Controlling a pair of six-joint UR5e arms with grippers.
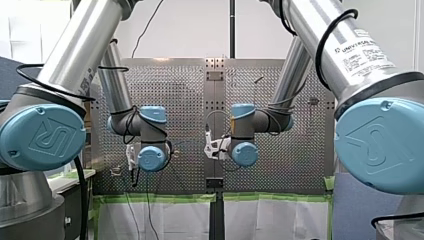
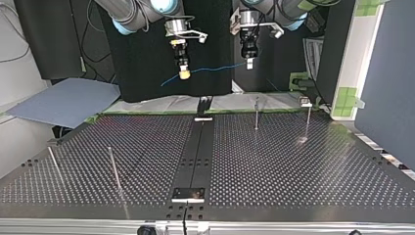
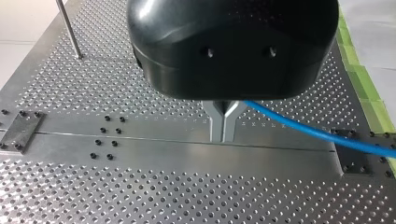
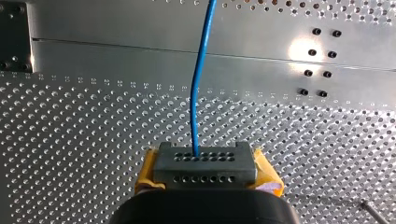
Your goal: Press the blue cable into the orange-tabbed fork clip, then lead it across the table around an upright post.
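Top view: my right arm's yellow-padded fingers [image 2: 184,74] pinched the thin blue cable [image 2: 215,68], held high over the perforated metal surface [image 2: 293,166]. The cable ran right to my left arm's metal fingers [image 2: 249,63], pressed together on it. A clip showed on a post at the far right. Clipping, and routing around a thin upright post [image 2: 256,113], seemed not yet begun.

A perforated metal bench [image 2: 293,166] fills the top view, split by a dark centre strip [image 2: 198,152] with a small bolted plate [image 2: 188,194] at its near end. Green tape [image 2: 350,93] marks a white panel at the right. A grey-blue sheet [image 2: 63,100] lies beyond the bench's far left corner.
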